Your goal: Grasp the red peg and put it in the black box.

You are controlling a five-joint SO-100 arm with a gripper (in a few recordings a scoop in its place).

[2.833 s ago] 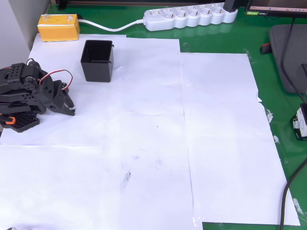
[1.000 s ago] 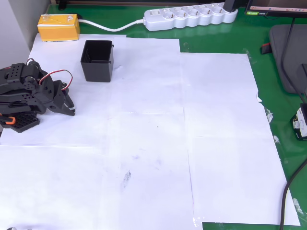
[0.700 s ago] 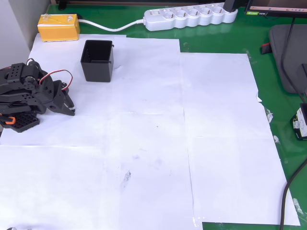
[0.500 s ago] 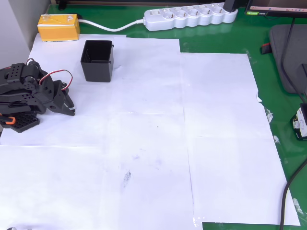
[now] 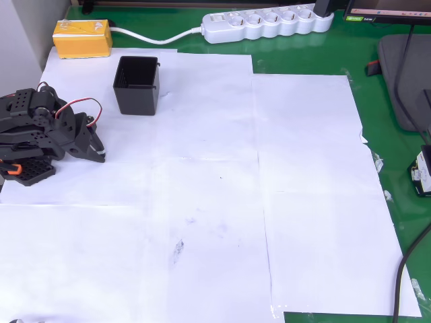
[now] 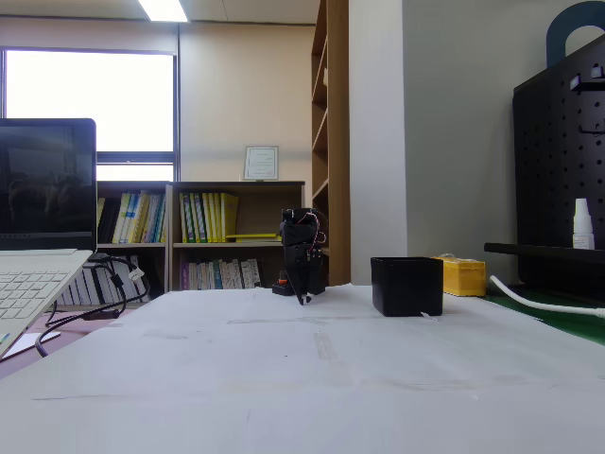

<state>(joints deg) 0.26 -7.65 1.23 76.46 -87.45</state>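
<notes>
Nothing has changed from the earlier pictures: the arm (image 5: 47, 134) stays folded at the nine o'clock edge of the overhead view, so the job looks like it has not started. Its gripper (image 5: 100, 153) points down at the white paper (image 5: 202, 202), and whether the fingers are apart or together is too hard to see. The black box (image 5: 137, 85) stands upright at about eleven o'clock, open on top, with tall straight walls. The red peg cannot be found on the paper.

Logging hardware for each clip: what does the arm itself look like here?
The arm is matte black plastic, built from blocky, angular segments with small round holes in some faces. Thin red and white wires loop along its top. An orange piece shows low at its base. The end effector is black with a pale tip; in the fixed view the arm is a slim dark silhouette.
</notes>
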